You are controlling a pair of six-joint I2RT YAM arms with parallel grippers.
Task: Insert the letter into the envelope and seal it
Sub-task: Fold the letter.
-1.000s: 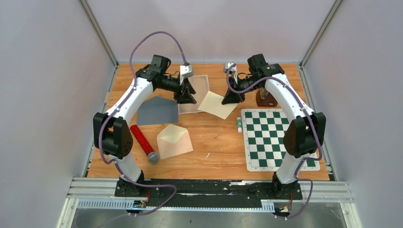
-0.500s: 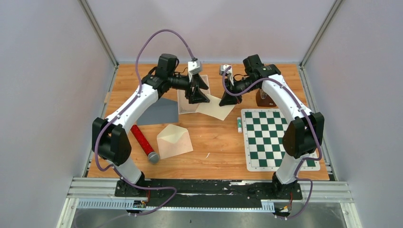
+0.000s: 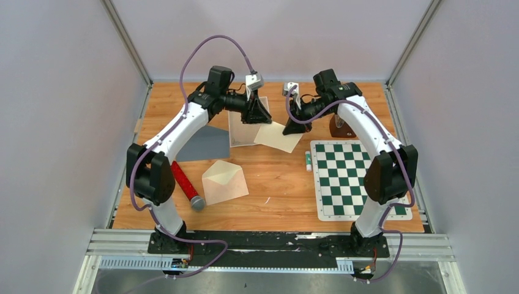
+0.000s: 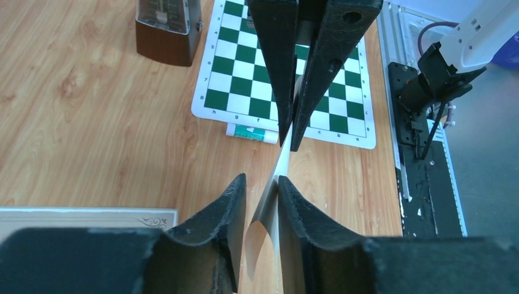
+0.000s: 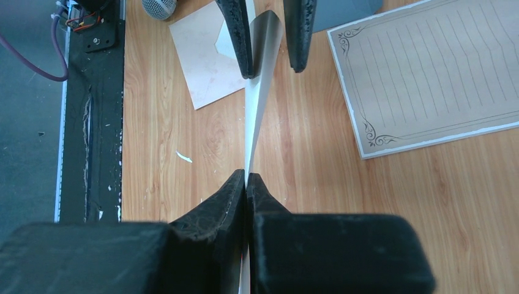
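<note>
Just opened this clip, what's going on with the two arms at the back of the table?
The right gripper is shut on one edge of the cream letter, at the far side of the table. The left gripper straddles the sheet's opposite edge with its jaws open, not clamped. The envelope lies apart, nearer the arms' bases, with its flap open and the letter not yet in it.

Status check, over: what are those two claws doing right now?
Right gripper shut on cream sheet. Left gripper open, straddling its other edge. Envelope lies flap-open, apart from both.
</note>
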